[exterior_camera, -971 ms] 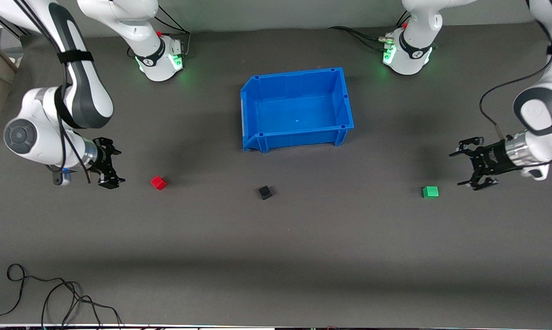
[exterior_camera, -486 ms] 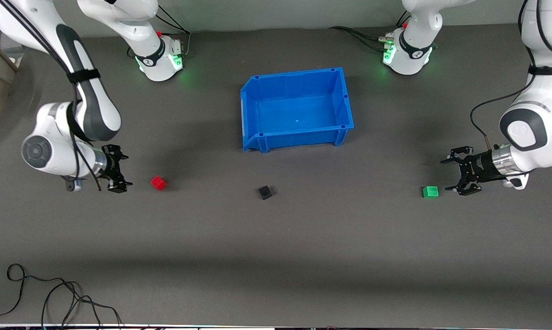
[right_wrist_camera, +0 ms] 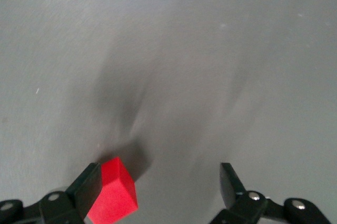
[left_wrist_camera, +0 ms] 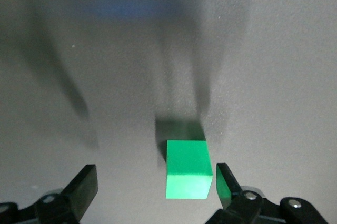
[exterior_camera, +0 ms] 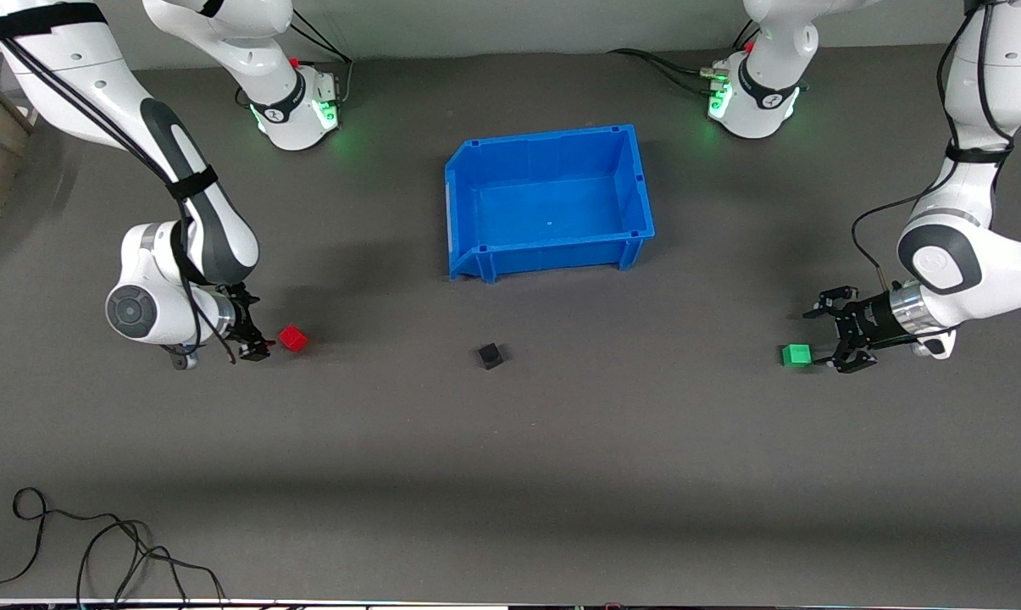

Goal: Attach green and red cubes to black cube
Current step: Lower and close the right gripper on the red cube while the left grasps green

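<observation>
Black cube (exterior_camera: 491,356) sits on the counter (exterior_camera: 561,440), nearer the front camera than the blue bin (exterior_camera: 549,202). From it, I see the red cube (exterior_camera: 292,338) toward the right arm's end and the green cube (exterior_camera: 796,355) toward the left arm's. Both arms are bent low. My right claw (exterior_camera: 260,343) gapes wide, one finger (right_wrist_camera: 87,184) near the red cube but not touching it. My left claw (exterior_camera: 834,339) gapes short of the green cube, gripping nothing.

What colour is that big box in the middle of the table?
The bin is bright blue all over, best seen in the front view.
</observation>
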`<state>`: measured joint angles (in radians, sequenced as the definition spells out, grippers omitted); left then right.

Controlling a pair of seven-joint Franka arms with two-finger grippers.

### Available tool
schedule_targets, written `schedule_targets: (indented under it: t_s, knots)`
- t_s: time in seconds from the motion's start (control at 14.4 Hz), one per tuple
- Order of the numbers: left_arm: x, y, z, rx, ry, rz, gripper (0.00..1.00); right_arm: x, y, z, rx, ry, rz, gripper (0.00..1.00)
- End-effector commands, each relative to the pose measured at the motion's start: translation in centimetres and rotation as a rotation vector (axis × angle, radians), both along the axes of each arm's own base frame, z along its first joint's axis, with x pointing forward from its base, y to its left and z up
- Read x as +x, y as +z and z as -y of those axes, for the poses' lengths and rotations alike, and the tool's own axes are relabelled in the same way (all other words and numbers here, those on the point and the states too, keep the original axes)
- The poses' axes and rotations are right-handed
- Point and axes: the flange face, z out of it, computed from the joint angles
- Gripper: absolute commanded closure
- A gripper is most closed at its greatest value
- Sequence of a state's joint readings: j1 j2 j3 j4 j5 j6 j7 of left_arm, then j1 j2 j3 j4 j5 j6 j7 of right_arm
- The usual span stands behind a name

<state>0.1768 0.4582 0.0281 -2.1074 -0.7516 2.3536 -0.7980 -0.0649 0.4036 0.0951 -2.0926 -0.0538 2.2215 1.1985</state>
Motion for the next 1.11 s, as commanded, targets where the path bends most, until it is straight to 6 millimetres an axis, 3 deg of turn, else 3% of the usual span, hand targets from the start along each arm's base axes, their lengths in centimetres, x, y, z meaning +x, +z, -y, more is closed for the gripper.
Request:
schedule_targets:
  t_s: [0.0,0.14,0.55,0.69,0.9,0.97,1.04]
  knots:
    - [1.1,-0.3,0.2,0.006,0.000,0.030,0.00,0.6,0.9,-0.5,0.033,0.205,0.023,0.01]
    - [1.3,-0.9,0.1,0.007,-0.001,0.027,0.00,1.0,1.1,-0.6,0.061,0.312,0.053,0.01]
    - [1.7,-1.3,1.0,0.004,0.018,0.043,0.03,1.9,0.6,-0.6,0.066,0.299,0.127,0.01]
    - [1.7,-1.4,1.0,0.003,0.020,0.042,0.19,2.1,-0.5,-0.7,0.074,0.286,0.148,0.01]
    - [1.7,-1.3,1.0,0.003,0.021,0.044,0.60,1.7,-1.7,-1.6,0.102,0.258,0.130,0.01]
    - [1.7,-1.2,0.9,0.003,0.024,0.045,0.69,1.6,-1.9,-1.6,0.103,0.258,0.126,0.01]
    - [1.8,-1.2,1.0,0.003,0.023,0.046,0.70,1.6,-2.1,-1.6,0.104,0.257,0.121,0.02]
